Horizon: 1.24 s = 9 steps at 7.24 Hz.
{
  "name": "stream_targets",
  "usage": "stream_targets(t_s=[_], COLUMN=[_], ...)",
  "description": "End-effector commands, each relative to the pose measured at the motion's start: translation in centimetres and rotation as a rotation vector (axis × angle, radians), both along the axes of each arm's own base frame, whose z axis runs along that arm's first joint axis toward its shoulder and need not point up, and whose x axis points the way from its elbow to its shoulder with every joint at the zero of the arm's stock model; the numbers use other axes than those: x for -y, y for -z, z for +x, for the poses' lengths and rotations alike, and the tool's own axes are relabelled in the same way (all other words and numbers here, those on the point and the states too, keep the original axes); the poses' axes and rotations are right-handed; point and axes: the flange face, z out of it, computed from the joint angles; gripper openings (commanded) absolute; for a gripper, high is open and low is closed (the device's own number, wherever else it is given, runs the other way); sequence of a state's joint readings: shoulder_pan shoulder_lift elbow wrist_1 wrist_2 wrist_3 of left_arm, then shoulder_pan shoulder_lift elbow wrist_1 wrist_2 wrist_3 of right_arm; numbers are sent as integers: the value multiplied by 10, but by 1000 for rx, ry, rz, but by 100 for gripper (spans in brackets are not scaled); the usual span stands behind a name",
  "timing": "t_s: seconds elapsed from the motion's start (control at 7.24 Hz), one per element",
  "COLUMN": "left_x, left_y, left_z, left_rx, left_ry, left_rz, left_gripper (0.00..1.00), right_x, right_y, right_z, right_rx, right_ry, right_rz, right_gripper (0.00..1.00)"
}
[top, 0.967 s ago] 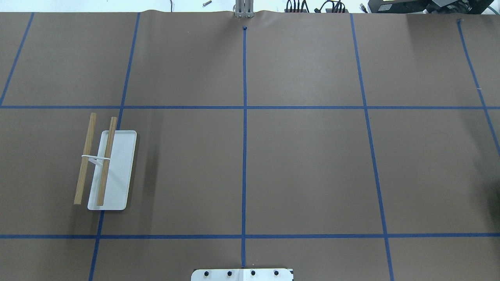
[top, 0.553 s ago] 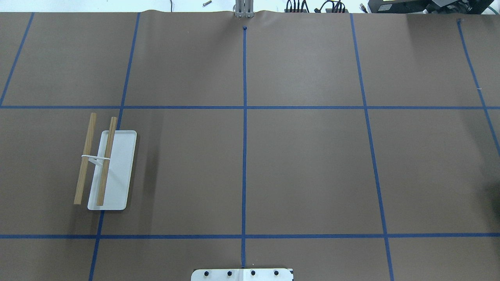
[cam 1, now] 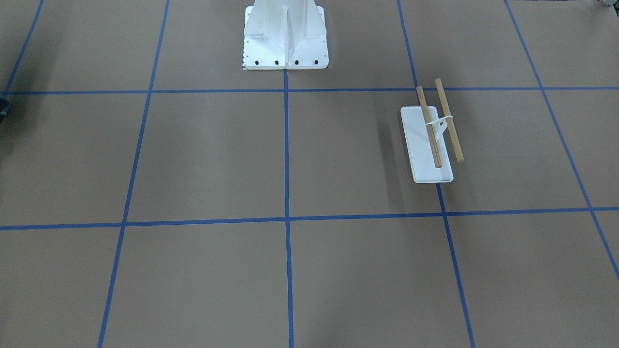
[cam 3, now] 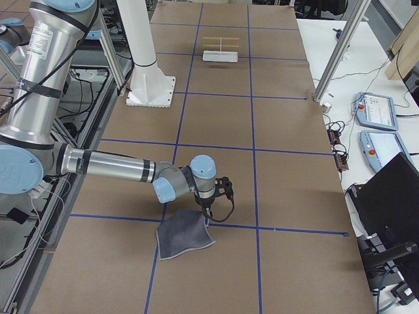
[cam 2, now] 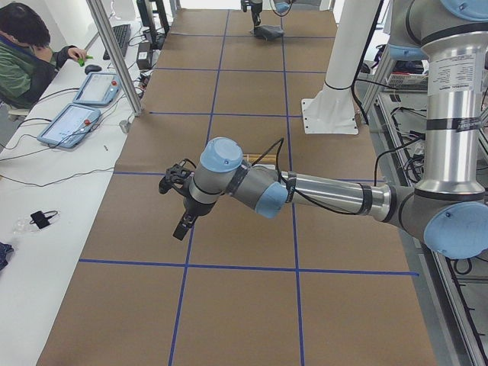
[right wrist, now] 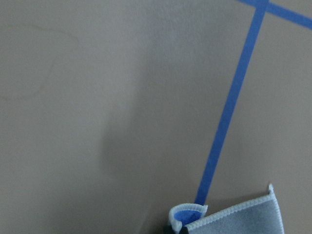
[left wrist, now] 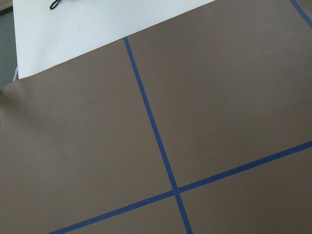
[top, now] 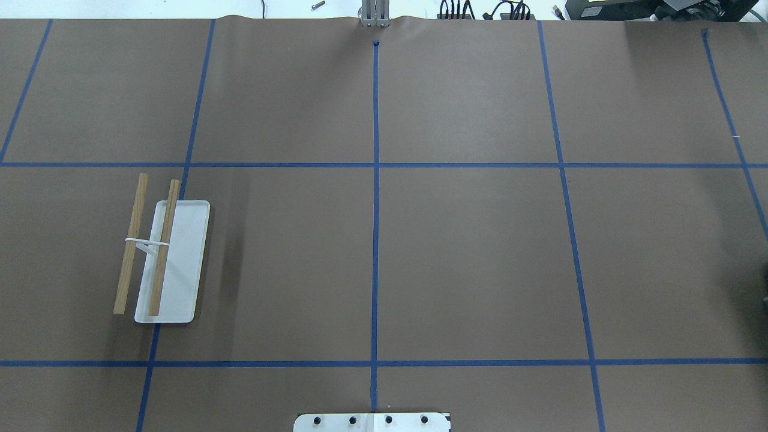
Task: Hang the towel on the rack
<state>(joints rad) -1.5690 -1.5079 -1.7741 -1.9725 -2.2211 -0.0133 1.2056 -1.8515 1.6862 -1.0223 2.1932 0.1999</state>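
Observation:
The towel (cam 3: pixel 185 241) is a dark grey cloth with pale edging, down on the brown table near a blue tape crossing. One corner is raised at my right gripper (cam 3: pixel 208 210). In the right wrist view the towel's edge (right wrist: pixel 239 222) curls up at the bottom and shows its blue underside, pinched by a dark fingertip (right wrist: pixel 175 229). The rack (top: pixel 147 243), two wooden bars on a white base, stands far away on the table's left side; it also shows in the front view (cam 1: pixel 437 125). My left gripper (cam 2: pixel 181 225) hangs above the table, and I cannot tell if it is open or shut.
The robot's white base (cam 1: pixel 285 38) stands at the table's near edge. The brown paper table (top: pixel 468 258) is marked with blue tape lines. A person sits at the white bench (cam 2: pixel 46 191) beside teach pendants. Aluminium posts (cam 3: pixel 334 59) stand at the far edge.
The rack has not moved. A dark shadow at the overhead view's right edge has spread further in from that edge.

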Motion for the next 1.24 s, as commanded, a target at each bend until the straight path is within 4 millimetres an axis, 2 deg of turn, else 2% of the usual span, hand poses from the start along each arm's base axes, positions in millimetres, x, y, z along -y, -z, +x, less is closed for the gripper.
stream_targets(t_s=[0.0, 0.14, 0.28, 0.55, 0.83, 0.97, 1.11], left_x=[0, 1, 8, 39, 109, 152, 175], left_y=[2, 5, 14, 48, 85, 114, 150], left_z=[1, 1, 2, 10, 38, 53, 93], left_rx=[0, 1, -2, -5, -37, -128, -205], left_ry=[-2, -5, -4, -16, -63, -45, -38], left_rz=[17, 22, 38, 90, 130, 86, 38], left_gripper=[99, 99, 99, 99, 99, 99, 99], right_x=[71, 113, 156, 214, 248, 256, 258], right_y=[79, 123, 177, 269, 318, 346, 372], right_z=[-14, -21, -35, -54, -71, -101, -127], right_rx=[112, 129, 136, 152, 175, 204, 217], right_ry=[-19, -30, -35, -42, -51, -59, -79], right_rz=[130, 168, 193, 235, 263, 250, 247], right_gripper=[0, 0, 0, 0, 0, 0, 0])
